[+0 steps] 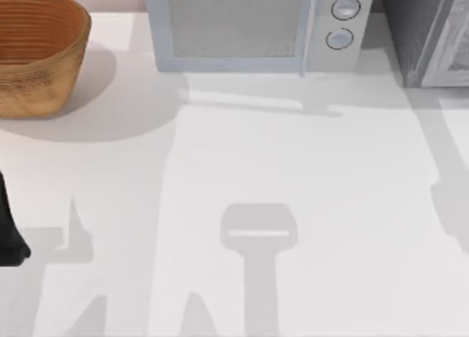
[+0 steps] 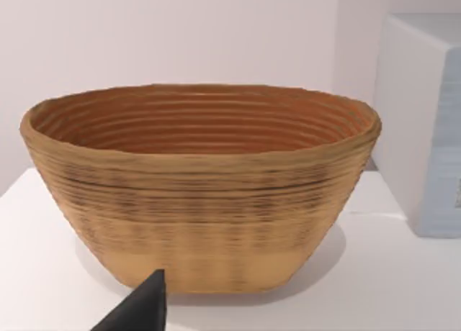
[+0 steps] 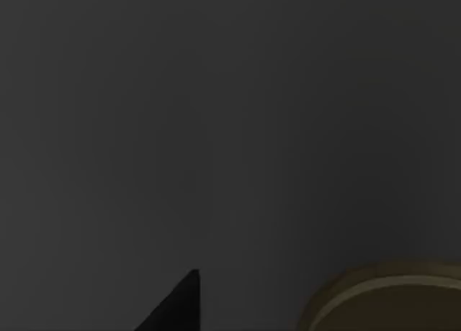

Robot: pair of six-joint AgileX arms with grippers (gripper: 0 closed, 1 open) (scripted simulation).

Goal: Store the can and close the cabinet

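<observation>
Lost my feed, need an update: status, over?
Left tool facing brown woven basket, table's left. Right wrist view dark. Grey box cabinet far right, beside white microwave.

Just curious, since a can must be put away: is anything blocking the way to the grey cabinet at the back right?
Nothing visible does. The basket sits far left, and the microwave stands beside the cabinet, not before it. The right wrist view is dark.
</observation>
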